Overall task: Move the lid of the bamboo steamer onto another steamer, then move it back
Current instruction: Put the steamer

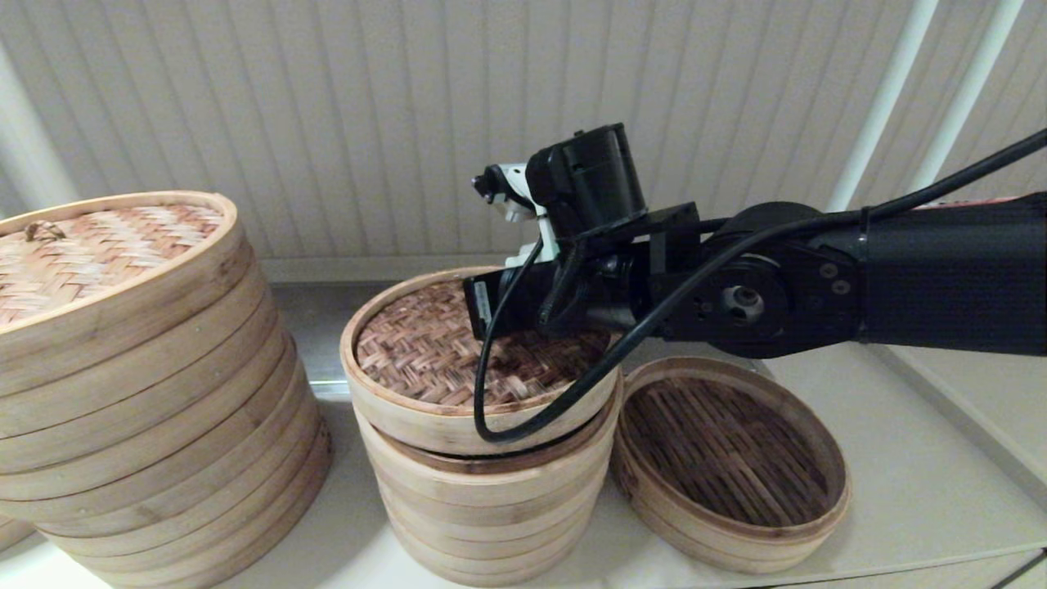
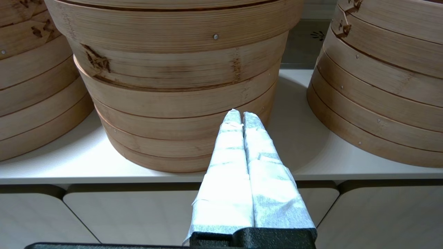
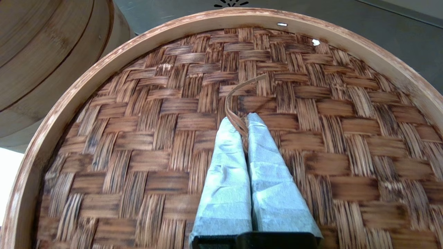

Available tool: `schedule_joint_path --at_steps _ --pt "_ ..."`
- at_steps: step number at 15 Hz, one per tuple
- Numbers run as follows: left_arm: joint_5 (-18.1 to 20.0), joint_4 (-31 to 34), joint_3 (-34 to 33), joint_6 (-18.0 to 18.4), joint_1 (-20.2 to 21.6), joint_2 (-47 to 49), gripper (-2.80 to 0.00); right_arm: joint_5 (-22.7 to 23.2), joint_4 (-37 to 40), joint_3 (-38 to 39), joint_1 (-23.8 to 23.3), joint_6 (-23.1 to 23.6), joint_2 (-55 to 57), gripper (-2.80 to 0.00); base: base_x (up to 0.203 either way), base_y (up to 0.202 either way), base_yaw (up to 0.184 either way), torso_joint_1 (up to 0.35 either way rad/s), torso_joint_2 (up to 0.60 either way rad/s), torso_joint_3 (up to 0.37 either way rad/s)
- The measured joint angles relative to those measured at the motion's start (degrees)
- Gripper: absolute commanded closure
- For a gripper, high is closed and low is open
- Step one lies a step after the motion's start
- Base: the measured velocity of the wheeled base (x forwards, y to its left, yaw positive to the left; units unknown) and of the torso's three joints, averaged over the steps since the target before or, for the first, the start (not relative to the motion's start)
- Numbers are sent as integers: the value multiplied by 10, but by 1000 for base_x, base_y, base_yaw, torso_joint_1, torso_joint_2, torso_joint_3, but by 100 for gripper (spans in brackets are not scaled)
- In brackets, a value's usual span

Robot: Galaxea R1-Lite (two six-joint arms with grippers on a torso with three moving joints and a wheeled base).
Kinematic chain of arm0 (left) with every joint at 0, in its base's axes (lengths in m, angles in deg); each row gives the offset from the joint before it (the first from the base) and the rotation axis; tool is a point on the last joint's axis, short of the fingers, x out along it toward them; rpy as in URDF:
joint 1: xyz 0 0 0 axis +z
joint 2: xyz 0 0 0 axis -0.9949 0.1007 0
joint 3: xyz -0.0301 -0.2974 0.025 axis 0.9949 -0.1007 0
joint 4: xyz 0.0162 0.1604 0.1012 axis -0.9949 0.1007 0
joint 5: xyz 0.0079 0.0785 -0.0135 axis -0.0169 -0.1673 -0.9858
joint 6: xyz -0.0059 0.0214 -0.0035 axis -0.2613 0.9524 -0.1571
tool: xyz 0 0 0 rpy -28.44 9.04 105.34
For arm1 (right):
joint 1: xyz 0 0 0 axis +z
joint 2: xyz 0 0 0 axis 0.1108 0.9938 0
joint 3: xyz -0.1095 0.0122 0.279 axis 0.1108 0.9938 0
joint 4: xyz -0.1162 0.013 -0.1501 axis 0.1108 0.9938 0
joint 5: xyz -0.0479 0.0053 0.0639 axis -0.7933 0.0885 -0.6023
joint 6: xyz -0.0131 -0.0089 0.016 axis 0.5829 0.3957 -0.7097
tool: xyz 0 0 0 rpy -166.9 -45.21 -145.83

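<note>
The lid (image 1: 433,348), dark woven top inside a pale rim, sits slightly askew on the middle stack of pale tiers (image 1: 483,499), and the right tool (image 3: 244,126) is closed on the thin bamboo loop (image 3: 238,100) at its centre. Just beside the stack, on its right, the low empty steamer (image 1: 728,466) with a dark slatted floor rests on the pale bench (image 1: 924,483); a wider stack (image 1: 147,393) with a tan lid stands left, before a ribbed wall (image 1: 368,123). The left tool (image 2: 242,119), tips pressed together, holds nothing and hangs low at the bench's front edge.
</note>
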Motion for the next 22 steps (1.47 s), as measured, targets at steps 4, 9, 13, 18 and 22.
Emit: schedule_joint_path --at_steps 4,9,13,18,22 --pt "0 0 0 0 0 0 0 1 0 21 0 -1 -18 0 0 0 0 0 0 0" --pt "0 0 0 0 0 0 0 1 0 30 0 -1 -33 0 0 0 0 0 0 0" --pt "0 0 0 0 0 0 0 1 -4 42 6 -1 -35 0 0 0 0 0 0 0" --pt "0 0 0 0 0 0 0 1 -4 17 7 2 -23 0 0 0 0 0 0 0" --pt "0 0 0 0 0 0 0 0 -2 -6 6 3 -5 0 0 0 0 0 0 0"
